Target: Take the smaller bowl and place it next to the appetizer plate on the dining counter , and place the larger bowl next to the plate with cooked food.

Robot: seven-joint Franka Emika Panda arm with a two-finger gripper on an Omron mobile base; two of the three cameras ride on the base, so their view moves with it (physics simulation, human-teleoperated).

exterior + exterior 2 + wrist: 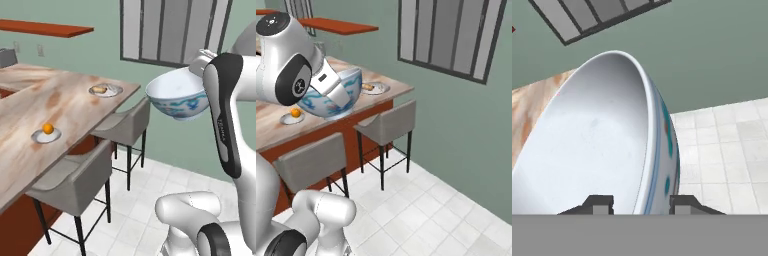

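Gripper point(639, 204) clenches the larger bowl point(178, 96) by its rim, one finger inside the wall and one outside. Bowl hangs in the air off the dining counter point(60, 100) edge, above the stools point(127, 125).

One larger bowl point(178, 97) is in sight. Two plates sit on the dining counter point(30, 107): the appetizer plate point(46, 135) near its front edge, the plate with cooked food point(106, 90) by its far corner. Two grey stools point(80, 182) stand alongside that edge.
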